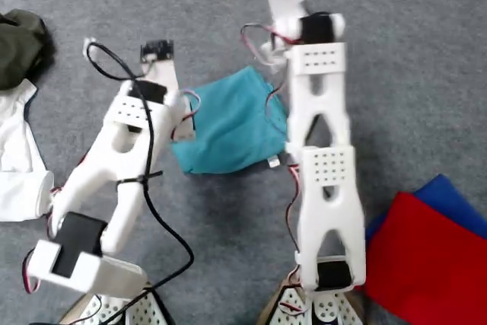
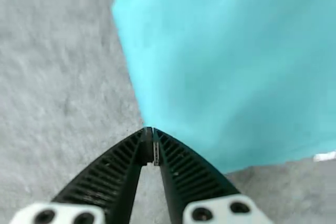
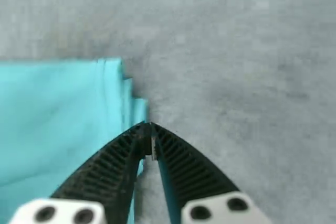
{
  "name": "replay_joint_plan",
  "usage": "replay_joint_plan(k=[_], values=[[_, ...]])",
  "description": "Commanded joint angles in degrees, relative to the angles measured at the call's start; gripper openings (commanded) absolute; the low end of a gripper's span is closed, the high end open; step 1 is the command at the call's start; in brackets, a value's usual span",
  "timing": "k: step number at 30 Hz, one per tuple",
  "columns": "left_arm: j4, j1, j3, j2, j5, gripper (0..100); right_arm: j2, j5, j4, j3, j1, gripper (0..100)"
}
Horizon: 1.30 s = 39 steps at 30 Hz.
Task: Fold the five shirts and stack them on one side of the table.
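Note:
A folded teal shirt lies in the middle of the grey table. My left gripper sits at one side edge of the teal shirt, its fingers closed with the tips meeting right on the cloth's edge. At the opposite edge, my right gripper is also shut, tips in the air by a layered corner of the teal shirt. In the high view the left gripper touches the shirt's left edge, and the right arm runs along its right edge.
A folded red shirt lies on a blue one at the near right. A loose white shirt and a crumpled dark green one lie at the left edge. Cables hang beside both arms.

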Motion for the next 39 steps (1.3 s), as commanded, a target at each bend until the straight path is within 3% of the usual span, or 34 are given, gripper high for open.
replay_joint_plan(k=[1, 9, 16, 21, 24, 28, 39], values=[[-0.09, -3.69, -5.98, -2.07, -0.7, 2, -10.77, -4.22, 1.23, 2.86, 2.86, 0.5], [0.18, -11.69, -16.35, 13.32, -3.6, 8, -37.58, -11.96, 0.97, 41.71, 4.53, 0.9], [6.59, -11.96, -22.51, 18.42, -9.32, 8, -53.41, -11.96, -1.58, 70.46, 4.35, 1.0], [12.48, -12.31, -22.77, 18.86, -7.82, 16, -53.23, -9.14, -9.93, 85.41, 4.0, 14.3], [13.71, -12.31, -22.33, 18.86, -6.24, 20, -50.33, -7.91, -12.4, 87.87, 2.33, 21.0], [11.08, -12.31, -23.21, 19.38, -4.84, 20, -45.49, -9.05, -15.12, 86.02, 1.19, 21.3], [7.47, -12.4, -29.89, 25.1, -0.18, 22, -41.89, -20.4, -16.62, 82.86, -3.91, 21.3]])
